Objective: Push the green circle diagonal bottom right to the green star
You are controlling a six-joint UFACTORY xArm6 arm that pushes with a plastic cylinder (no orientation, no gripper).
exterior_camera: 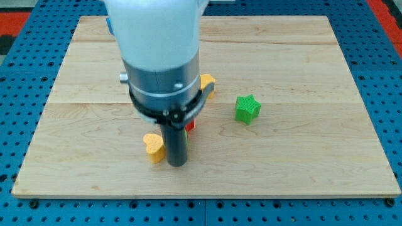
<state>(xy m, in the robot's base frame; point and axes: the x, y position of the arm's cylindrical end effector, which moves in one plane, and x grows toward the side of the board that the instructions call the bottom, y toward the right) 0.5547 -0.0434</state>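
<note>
My tip (177, 164) rests on the wooden counter (301, 150), near the view's bottom, touching or just beside a yellow heart (152, 147) on its left. A red block (190, 125) peeks out behind the rod. Another yellow block (208, 83) shows past the arm. The green star (247, 108) sits well right. I can see only a sliver of the green circle. There is no claw.

A pale wooden bench (314, 150) of glued planks filled most of the view, its grain running left to right. Around the bench on all sides lay a blue pegboard (383, 37) dotted with regular holes. Beyond the bench's top left corner showed a red patch (25, 12). Light was even and soft.
</note>
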